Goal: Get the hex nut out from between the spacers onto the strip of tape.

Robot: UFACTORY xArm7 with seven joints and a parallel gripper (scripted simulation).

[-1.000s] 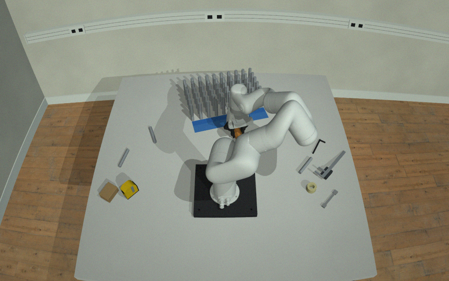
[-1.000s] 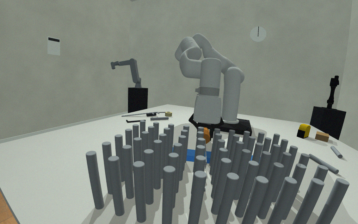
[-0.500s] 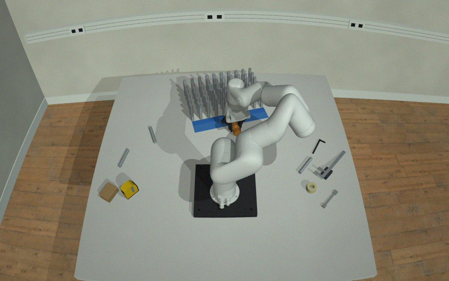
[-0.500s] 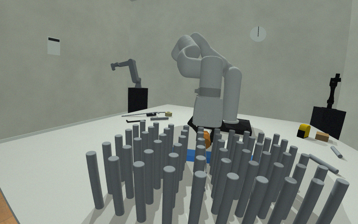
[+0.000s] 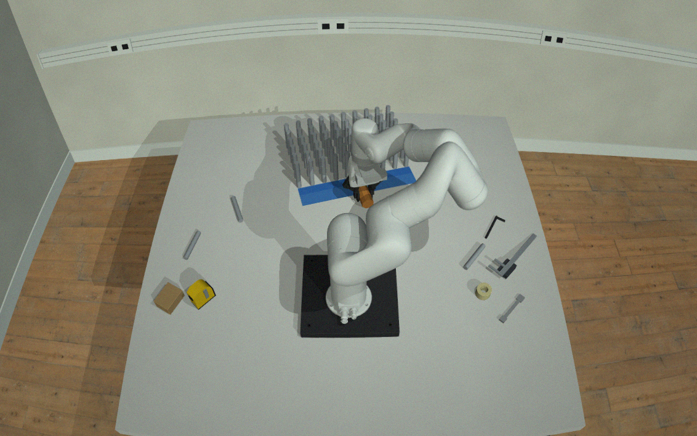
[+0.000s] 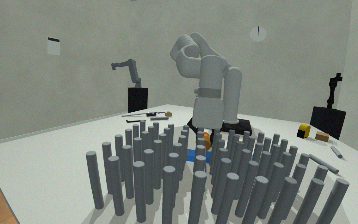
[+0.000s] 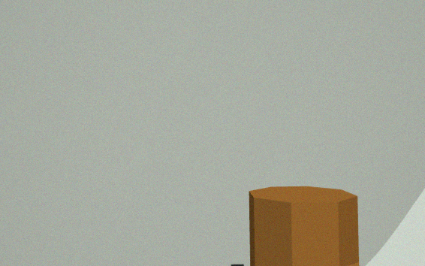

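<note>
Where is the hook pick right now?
The hook pick is clamped in the gripper, its orange-brown handle over the blue tape strip at the spacers' near edge in the top view.

The arm (image 5: 436,169) is looking white. The handle (image 7: 303,225) is showing orange-brown. The tape strip (image 5: 318,194) is shining blue. The spacers (image 6: 147,174) are looking grey. The base plate (image 5: 386,323) is showing black, and the floor (image 5: 627,215) is looking brown with wood planks.

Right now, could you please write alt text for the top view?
A white arm reaches over a blue tape strip beside upright grey spacers, its gripper shut on the orange pick handle.
</note>
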